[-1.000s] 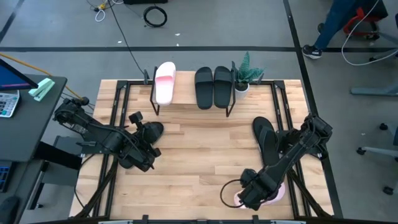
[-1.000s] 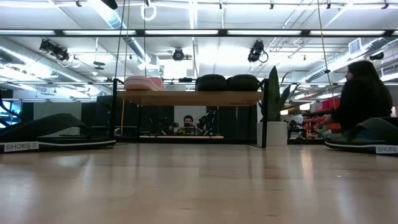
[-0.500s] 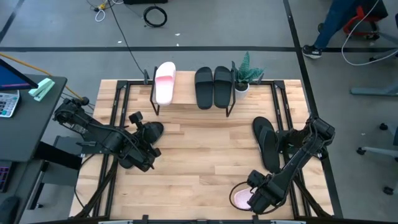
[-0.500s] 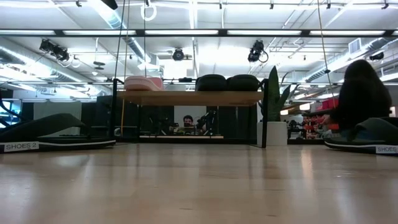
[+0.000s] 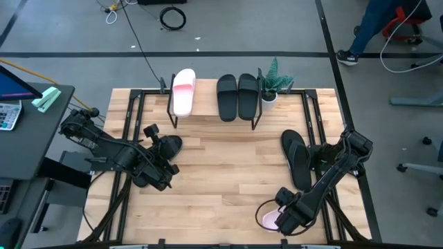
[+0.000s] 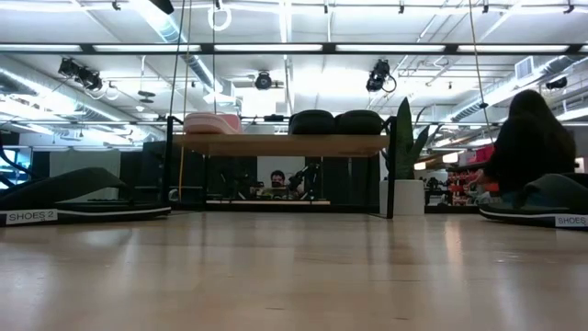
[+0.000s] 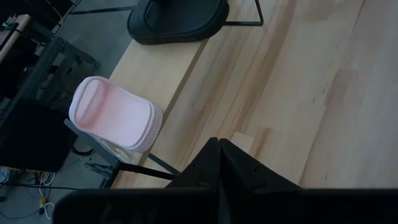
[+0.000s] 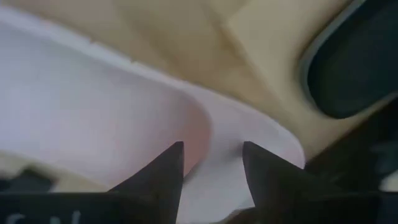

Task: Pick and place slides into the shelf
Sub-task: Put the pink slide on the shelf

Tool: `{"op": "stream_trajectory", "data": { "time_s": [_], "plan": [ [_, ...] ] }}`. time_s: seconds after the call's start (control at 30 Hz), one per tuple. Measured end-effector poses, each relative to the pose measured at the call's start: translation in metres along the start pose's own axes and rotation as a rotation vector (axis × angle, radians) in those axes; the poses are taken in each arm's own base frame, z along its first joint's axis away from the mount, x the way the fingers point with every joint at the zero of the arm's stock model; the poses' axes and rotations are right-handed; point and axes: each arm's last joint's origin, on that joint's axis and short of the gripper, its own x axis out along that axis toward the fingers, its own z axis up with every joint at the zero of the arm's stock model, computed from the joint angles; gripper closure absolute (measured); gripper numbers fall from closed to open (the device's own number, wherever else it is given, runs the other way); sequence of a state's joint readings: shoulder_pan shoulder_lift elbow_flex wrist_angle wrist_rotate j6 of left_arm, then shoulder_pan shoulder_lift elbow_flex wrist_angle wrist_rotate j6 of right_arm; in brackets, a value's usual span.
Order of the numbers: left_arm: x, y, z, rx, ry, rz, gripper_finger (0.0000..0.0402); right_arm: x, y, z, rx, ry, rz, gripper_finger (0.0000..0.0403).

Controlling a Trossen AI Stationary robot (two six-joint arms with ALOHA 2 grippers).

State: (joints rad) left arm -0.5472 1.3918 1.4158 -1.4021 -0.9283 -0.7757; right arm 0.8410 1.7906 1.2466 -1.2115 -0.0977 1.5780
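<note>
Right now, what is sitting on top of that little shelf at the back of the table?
On the shelf sit three slides: one pale pink slide and two black slides side by side. A small potted plant stands beside it. The space beneath its top is hidden from above.

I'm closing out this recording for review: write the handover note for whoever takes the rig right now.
Right gripper: fingers open, down over the strap edge of the pink slide at the table's near right edge; not gripped yet.
Left gripper: shut, empty, waiting at mid-left beside a black slide.
Shelf: one pink slide and two black slides already on top.
Another black slide lies on the table at right.
Left to do: grip and shelve the near pink slide, then the two black ones on the table. Only six slides are visible.
</note>
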Motion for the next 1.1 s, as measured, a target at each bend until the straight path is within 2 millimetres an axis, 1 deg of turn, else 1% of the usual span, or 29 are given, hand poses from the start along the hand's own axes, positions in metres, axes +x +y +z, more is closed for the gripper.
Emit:
{"op": "stream_trajectory", "data": {
  "time_s": [0.17, 0.33, 0.5, 0.7, 0.87, 1.0, 1.1],
  "plan": [
    [0.000, 0.000, 0.000, 0.000, 0.000, 0.000, 0.0382, 0.000, -0.006, 0.000, 0.023, -0.004, -0.066, 0.0231],
    [0.000, 0.000, 0.000, -0.001, 0.000, 0.000, 0.0391, 0.000, -0.012, -0.006, 0.013, -0.027, -0.127, 0.0233],
    [0.000, 0.000, 0.000, -0.001, 0.000, 0.000, 0.0392, 0.001, -0.015, -0.016, 0.050, -0.055, -0.149, 0.0241],
    [0.000, 0.000, 0.000, -0.004, -0.002, -0.002, 0.0380, 0.003, -0.017, -0.031, 0.116, -0.085, -0.149, 0.0248],
    [0.000, -0.001, 0.001, -0.014, -0.008, -0.007, 0.0386, 0.004, -0.019, -0.043, 0.143, -0.084, -0.155, 0.0254],
    [0.000, -0.001, 0.001, -0.017, -0.009, -0.009, 0.0391, 0.005, -0.020, -0.049, 0.127, -0.082, -0.159, 0.0274],
    [0.000, -0.001, 0.001, -0.018, -0.010, -0.009, 0.0390, 0.005, -0.020, -0.051, 0.117, -0.088, -0.158, 0.0312]
  ]
}}
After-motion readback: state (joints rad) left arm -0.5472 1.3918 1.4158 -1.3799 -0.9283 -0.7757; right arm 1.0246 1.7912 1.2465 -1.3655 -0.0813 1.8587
